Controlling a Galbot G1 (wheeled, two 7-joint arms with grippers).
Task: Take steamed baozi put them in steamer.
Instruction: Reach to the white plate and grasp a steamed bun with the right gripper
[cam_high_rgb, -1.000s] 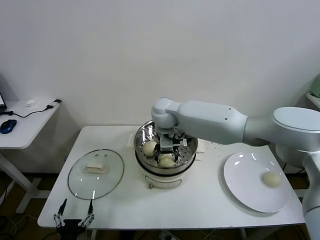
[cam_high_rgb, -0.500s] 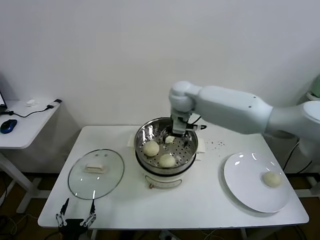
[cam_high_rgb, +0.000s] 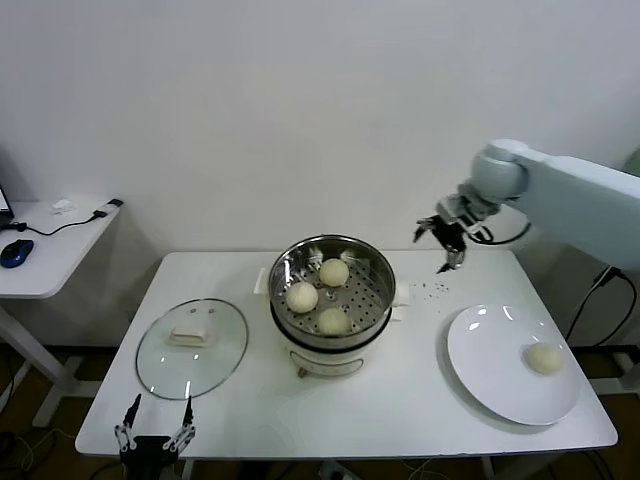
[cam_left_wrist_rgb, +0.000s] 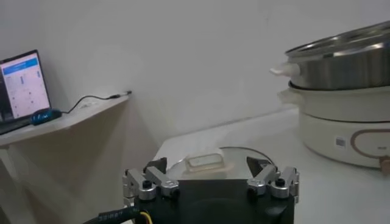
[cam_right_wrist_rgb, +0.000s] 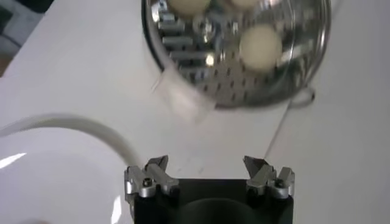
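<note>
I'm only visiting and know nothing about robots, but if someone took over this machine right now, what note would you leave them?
Right gripper: open and empty, in the air between the steamer and the white plate.
Left gripper: open and empty, parked low at the table's front edge near the glass lid.
Done: three baozi sit in the steamer basket.
Left: one baozi is on the plate; pick it up with the right gripper and put it in the steamer too.

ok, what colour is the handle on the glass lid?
Cream-white, a flat block at the centre of the glass lid; the head view shows it best.
</note>
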